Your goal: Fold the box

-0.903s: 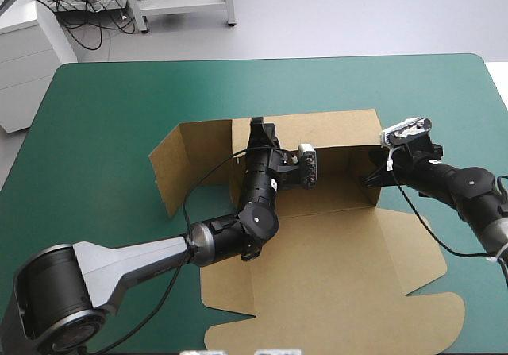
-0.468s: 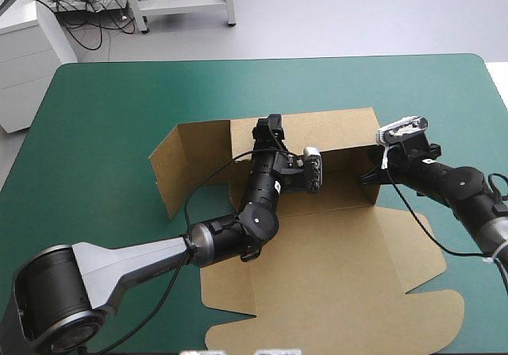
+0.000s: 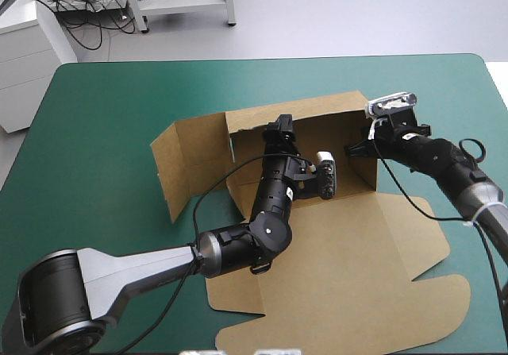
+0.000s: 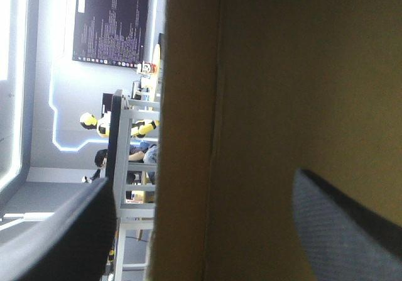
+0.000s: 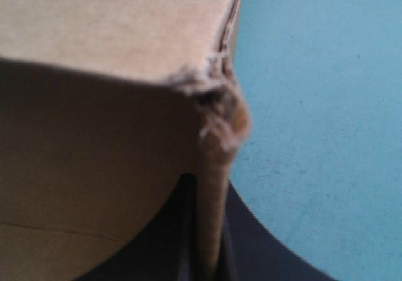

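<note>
The brown box [image 3: 341, 244] lies partly raised on the teal-green table, its back wall [image 3: 317, 115] standing and its lid flat toward the near edge. My left gripper [image 3: 283, 129] reaches up at the back wall's left part. In the left wrist view its fingers [image 4: 63, 243] stand open, with the upright board [image 4: 251, 105] between them and untouched. My right gripper [image 3: 355, 148] is at the right end of the back wall. In the right wrist view it [image 5: 210, 243] is shut on the wall's frayed corner edge [image 5: 220, 130].
A side flap [image 3: 186, 164] of the box stands out at an angle on the left. The lid panel [image 3: 381, 299] reaches nearly to the table's near edge. Bare teal-green cover [image 3: 103, 117] lies to the left and far side.
My left gripper has opened and let go of the back wall, shifting a little to the right. My right gripper has carried the wall's right end farther and leftward, and the box has turned slightly.
</note>
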Available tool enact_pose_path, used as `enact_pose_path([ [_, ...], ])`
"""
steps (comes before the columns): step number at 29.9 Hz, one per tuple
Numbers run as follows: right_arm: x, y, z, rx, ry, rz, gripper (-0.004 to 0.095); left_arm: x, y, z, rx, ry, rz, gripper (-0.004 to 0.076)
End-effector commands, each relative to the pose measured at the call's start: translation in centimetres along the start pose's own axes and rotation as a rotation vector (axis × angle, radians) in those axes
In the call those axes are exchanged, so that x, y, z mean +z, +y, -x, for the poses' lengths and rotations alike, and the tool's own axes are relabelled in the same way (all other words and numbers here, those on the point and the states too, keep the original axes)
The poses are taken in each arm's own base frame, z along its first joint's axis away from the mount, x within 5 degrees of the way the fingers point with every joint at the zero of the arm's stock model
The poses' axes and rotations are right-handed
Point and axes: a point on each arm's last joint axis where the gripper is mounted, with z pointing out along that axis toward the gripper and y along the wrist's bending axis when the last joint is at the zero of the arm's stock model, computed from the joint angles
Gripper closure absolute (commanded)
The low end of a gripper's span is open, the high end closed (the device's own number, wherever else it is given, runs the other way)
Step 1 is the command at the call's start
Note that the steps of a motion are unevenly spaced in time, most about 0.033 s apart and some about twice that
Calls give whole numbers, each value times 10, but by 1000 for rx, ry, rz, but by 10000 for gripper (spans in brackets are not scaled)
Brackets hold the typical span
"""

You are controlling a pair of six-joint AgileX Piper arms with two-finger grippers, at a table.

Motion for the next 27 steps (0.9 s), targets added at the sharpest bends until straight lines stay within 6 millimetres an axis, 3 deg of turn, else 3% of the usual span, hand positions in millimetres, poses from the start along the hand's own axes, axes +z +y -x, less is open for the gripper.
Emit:
enact_pose_path([
  [1,6,2,12,-10,50,25,908,-29,45,17,-40,-95,153,202],
  [4,3,-1,25,-15,51,6,908,-48,52,25,-61,-123,177,232],
  [7,-2,-1,35,-11,72,15,908,-64,66,26,-99,-114,231,340],
  [10,-9,2,43,14,108,44,908,-78,93,15,-163,-102,288,662],
  [11,-11,2,46,25,121,54,908,-82,105,8,-192,-99,308,729],
  [15,-20,6,56,76,165,88,908,-97,150,-24,-321,-75,384,727],
  [20,-39,11,70,130,272,140,908,-108,205,-85,-590,9,382,727],
  [24,-55,9,79,168,341,98,908,-119,231,-133,-759,88,408,727],
  [27,-53,7,74,205,410,75,908,-122,239,-168,-875,209,435,727],
])
